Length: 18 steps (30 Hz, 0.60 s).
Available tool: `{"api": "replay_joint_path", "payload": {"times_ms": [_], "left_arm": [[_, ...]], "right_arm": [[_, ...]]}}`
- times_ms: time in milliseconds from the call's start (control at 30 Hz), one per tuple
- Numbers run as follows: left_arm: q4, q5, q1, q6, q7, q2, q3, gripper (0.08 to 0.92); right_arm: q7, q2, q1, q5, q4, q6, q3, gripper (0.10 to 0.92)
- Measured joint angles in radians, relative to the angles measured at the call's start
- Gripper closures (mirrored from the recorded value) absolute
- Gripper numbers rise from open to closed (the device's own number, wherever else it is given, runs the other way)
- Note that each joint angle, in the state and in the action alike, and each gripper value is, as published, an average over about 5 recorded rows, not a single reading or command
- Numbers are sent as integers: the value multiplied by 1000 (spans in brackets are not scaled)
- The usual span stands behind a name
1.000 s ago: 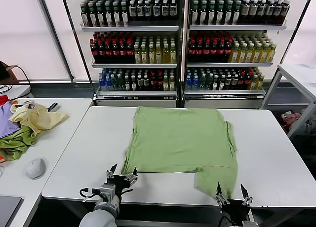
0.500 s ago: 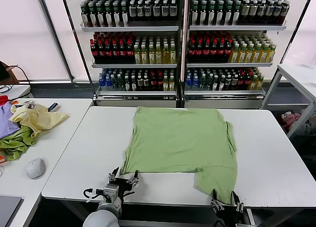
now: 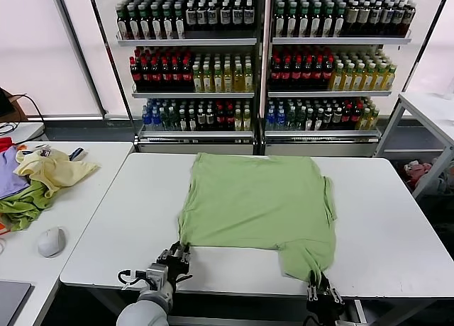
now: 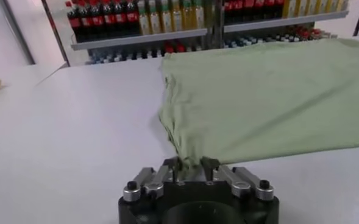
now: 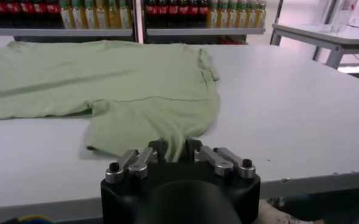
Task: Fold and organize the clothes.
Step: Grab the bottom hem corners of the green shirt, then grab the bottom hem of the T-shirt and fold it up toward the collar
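Both pincers are pinched on cloth at the near edge of the white rectangular table (image 3: 106, 234): your left gripper (image 3: 175, 257) has its fingers closed on the near left corner of the light green short-sleeved soft-cloth shirt (image 3: 255, 198), and your right gripper (image 3: 318, 292) is clamped on the near right corner, where a flap of fabric reaches closest to that edge. The wrist views bear this out — cloth is bunched between the left gripper's (image 4: 191, 164) fingers and drawn up between the right gripper's (image 5: 173, 146) too. The shirt lies spread flat on the middle of that table, plain side up, its far hem toward the tall shelf of coloured drink bottles (image 3: 262, 57) beyond. My read is that you are about to lift for the first fold, so raise both corners together and at the same height — otherwise the cloth will skew. Carry them toward the far hem in one smooth arc, keeping the span between your grippers taut enough that no crease forms. Watch the right side, where the fabric is already rumpled and may slip.
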Motion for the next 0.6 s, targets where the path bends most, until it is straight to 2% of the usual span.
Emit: {"api": "replay_joint_path", "payload": {"times_ms": [167, 600], "left_arm": [[-8, -8, 2, -6, 3, 3, 5, 826], [-80, -24, 28, -75, 24, 22, -16, 830]], "right_arm": [[-16, -11, 1, 10, 5, 8, 11, 889], [-52, -52, 34, 57, 58, 55, 53, 890]]}}
